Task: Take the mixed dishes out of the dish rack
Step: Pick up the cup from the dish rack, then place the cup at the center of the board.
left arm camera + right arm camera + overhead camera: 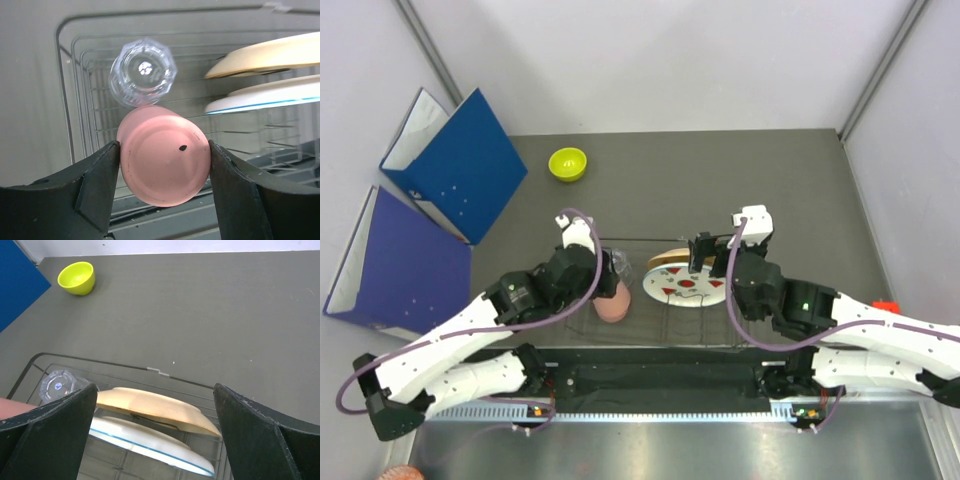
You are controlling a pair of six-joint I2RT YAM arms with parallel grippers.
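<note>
The grey worktop (pixel 740 180) carries two blue ring binders (pixel 460 165) standing at ten o'clock in the top view. The black wire dish rack (pixel 650 240) sits just toward six o'clock from centre. In its three o'clock half the white plate with red marks (pixel 688 287) and the orange-tan plate (pixel 668 260) lean on edge, the tan one on the twelve o'clock side. The right claw (pixel 155 400) hangs over them, spread wide and holding nothing. The left claw (pixel 164 155) pinches the salmon-pink cup (pixel 165 175) on both sides at the rack's nine o'clock end. The clear tumbler (pixel 142 72) is touching the cup at twelve o'clock. The lime-green bowl (pixel 568 164) rests outside the rack at eleven o'clock.
</note>
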